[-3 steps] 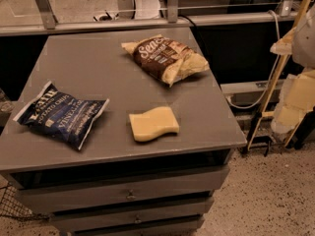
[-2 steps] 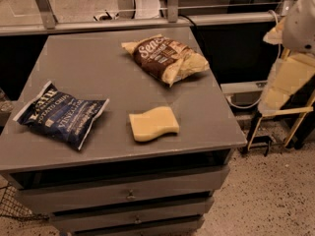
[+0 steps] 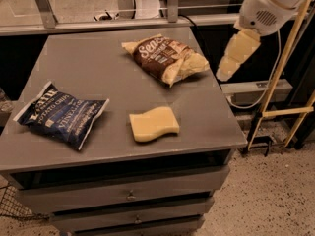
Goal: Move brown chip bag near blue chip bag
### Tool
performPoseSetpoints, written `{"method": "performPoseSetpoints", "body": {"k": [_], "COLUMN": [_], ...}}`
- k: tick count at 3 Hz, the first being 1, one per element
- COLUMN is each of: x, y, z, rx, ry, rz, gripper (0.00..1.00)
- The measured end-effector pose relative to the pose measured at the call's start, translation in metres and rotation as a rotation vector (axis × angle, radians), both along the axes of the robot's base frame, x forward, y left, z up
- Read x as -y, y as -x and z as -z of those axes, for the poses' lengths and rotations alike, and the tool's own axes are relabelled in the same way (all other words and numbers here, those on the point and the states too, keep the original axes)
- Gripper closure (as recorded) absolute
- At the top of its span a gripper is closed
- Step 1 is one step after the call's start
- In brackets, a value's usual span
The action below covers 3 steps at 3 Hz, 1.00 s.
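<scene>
A: The gripper (image 3: 232,62) has swung left, up beside the table's (image 3: 93,68) right edge.
B: Why?
A: To reach the brown chip bag (image 3: 167,58), far right. The blue chip bag (image 3: 61,114) lies near left.
B: Open or closed?
A: I cannot tell. It touches nothing.

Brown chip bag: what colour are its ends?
Brown chip bag: pale tan-yellow ends, dark brown centre; camera view. The gripper hangs beside the table.
</scene>
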State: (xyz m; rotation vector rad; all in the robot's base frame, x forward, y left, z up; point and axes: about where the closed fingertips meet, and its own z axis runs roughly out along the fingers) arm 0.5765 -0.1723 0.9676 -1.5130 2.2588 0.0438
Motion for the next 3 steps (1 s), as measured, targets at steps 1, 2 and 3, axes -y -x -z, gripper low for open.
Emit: {"method": "performPoseSetpoints", "body": {"k": [1, 2, 3], "x": [-0.015, -0.028, -0.038], "y": [-0.042, -0.077, -0.101], "z": [0.019, 0.037, 0.049], "rx": [-0.003, -0.006, -0.012], "ry": [-0.047, -0.111, -0.158], "rz": [0.071, 0.134, 0.172], "gripper": [0.00, 0.00, 0.00]}}
